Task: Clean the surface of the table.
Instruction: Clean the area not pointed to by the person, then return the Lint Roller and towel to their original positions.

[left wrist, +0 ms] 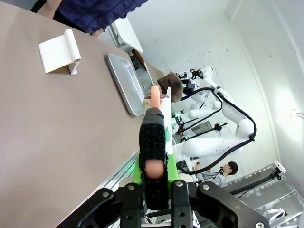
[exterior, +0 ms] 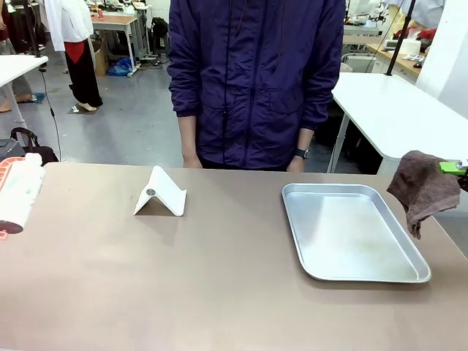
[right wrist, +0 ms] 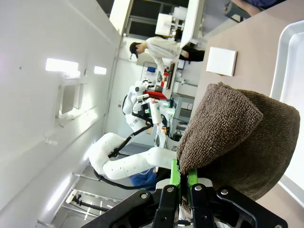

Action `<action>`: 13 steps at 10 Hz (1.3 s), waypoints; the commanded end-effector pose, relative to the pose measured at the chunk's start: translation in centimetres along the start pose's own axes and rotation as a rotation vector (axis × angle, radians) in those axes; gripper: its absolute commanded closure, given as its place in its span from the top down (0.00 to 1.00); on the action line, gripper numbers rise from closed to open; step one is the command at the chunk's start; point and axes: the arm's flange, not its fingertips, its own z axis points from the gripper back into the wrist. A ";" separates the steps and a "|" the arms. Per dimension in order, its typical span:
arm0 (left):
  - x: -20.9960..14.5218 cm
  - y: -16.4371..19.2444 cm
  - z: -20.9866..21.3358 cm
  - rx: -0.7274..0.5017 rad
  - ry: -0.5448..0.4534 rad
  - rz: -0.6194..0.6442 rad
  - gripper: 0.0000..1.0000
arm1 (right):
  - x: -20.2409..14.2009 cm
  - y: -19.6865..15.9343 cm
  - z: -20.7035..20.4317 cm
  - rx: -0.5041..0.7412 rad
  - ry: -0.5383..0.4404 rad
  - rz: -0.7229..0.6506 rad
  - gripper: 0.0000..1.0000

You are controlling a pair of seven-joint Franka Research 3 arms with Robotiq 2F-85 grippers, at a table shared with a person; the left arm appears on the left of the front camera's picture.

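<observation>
1. You face a wide, matte brownish-taupe counter [exterior: 219, 292] that spans the front view from edge to edge, with a person in a dark purple jacket [exterior: 256, 80] standing at its far side, hands hanging at the counter's edge.
2. Your right hand [exterior: 457, 168] enters at the right edge of the front view, above the counter's right end. It is clamped on a brown, towel-like cloth [exterior: 423, 186], which hangs off the green pads and droops beside the tray without touching the counter.
3. In the right wrist view the same cloth [right wrist: 232, 137] bulges out from between the closed fingers.
4. Your left hand [left wrist: 154, 156] is closed around a white spray bottle with an orange-pink tip and red and green print [exterior: 18, 194], seen at the left edge of the front view. In the left wrist view the bottle [left wrist: 159, 107] points along the fingers, above the counter.
5. A shiny silver rectangular metal tray [exterior: 351, 230] lies on the right half of the counter.
6. A small white folded stand [exterior: 161, 194] sits left of centre, well apart from the tray.
</observation>
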 end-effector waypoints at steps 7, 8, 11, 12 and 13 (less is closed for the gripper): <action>0.6 -0.6 -0.5 -0.016 -0.002 -0.025 0.22 | 0.1 0.2 0.0 -0.011 -0.006 0.009 0.06; 0.6 -0.6 -0.5 -0.016 -0.002 -0.025 0.22 | 0.1 0.2 0.0 -0.011 -0.006 0.009 0.06; 0.4 -0.3 -0.5 -0.003 0.013 -0.011 0.22 | 0.0 0.0 0.0 0.000 0.000 0.000 0.06; 1.5 -0.6 -1.6 -0.041 0.040 -0.007 0.22 | 0.8 1.1 -1.0 -0.014 -0.029 0.056 0.06; 3.0 -1.3 -3.4 -0.070 0.089 -0.044 0.22 | 2.3 1.9 -3.2 -0.052 -0.013 0.088 0.06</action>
